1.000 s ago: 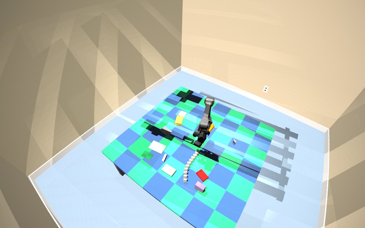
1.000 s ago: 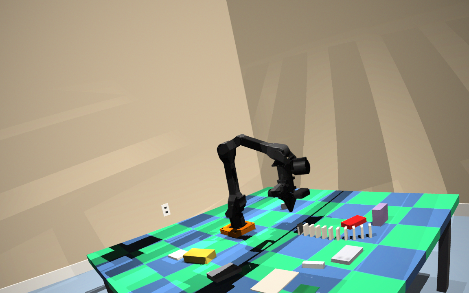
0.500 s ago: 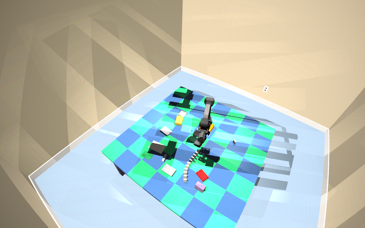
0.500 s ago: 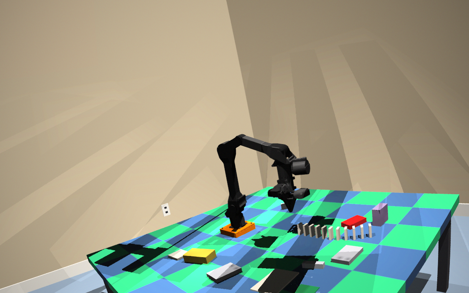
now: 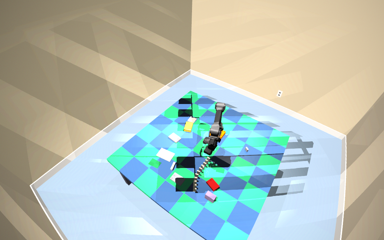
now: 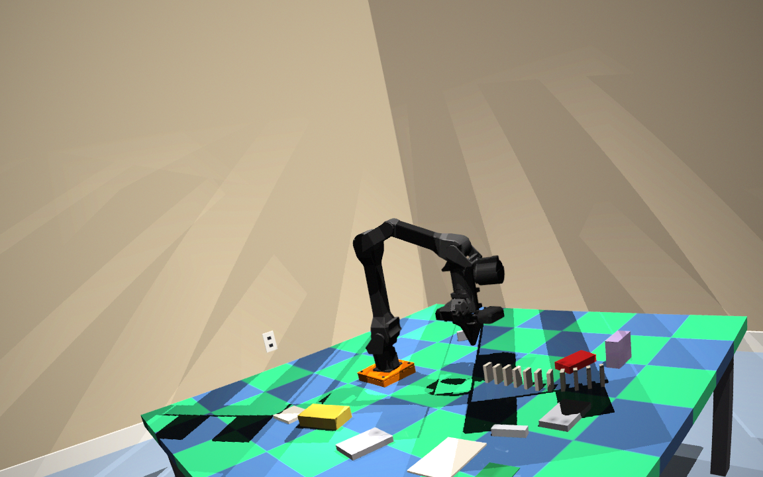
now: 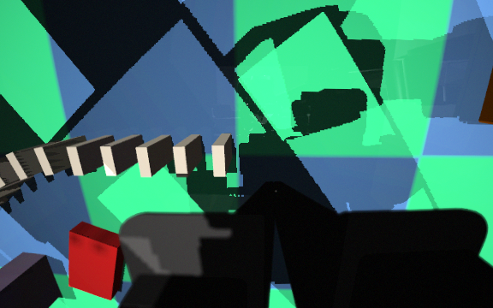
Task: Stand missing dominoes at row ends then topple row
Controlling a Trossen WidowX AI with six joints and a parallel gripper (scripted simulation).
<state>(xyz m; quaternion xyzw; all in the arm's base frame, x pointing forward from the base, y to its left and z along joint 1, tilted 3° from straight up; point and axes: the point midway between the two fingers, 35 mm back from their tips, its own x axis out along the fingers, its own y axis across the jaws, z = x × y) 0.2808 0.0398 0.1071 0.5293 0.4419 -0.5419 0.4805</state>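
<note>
Wrist view showed the gripper point(image 7: 275, 188) closed together on nothing, hovering just beside the near end of the domino row point(image 7: 101, 156) on the bench point(image 6: 677, 356); too hard a push could scatter it.

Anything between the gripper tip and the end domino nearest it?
No object: in the wrist view, only bare checkered table separates the shut gripper from the end domino.

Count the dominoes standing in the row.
11. They stand in one curved row, from the end domino below the shut fingers to the last domino near the lilac block. The red block may hide another.
</note>
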